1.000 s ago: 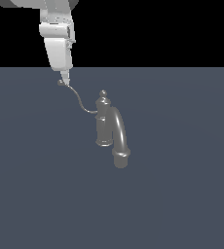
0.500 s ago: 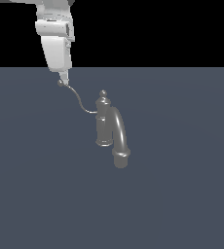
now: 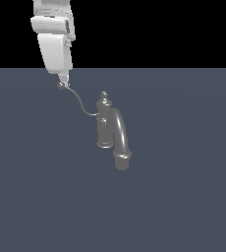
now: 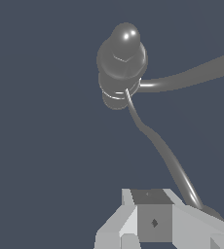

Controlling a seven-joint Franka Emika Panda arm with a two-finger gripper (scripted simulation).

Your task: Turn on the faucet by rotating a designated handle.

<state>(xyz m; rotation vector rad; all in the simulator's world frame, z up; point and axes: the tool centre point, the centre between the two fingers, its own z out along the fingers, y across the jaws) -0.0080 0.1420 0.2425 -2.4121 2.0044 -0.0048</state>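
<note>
The grey metallic faucet [image 3: 106,129] stands on the dark floor with its knob-topped post [image 4: 122,53] upright. Its thick spout [image 3: 121,138] arches toward the front. The handle [image 3: 79,102], a thin S-curved lever, runs from the post to a small ball tip [image 3: 62,85] on the exterior view's left. My white gripper [image 3: 63,79] hangs point-down right at that ball tip. In the wrist view the gripper [image 4: 153,216] has its fingers together, shut with nothing between them. The handle [image 4: 167,158] ends just beside the fingers.
A flat dark grey floor [image 3: 183,197] spreads all around the faucet, with a black background above it. No other objects are in view.
The arm's body has leaned slightly toward the exterior view's left. The fingertips stay at the ball tip, and the handle has begun to turn slightly.
</note>
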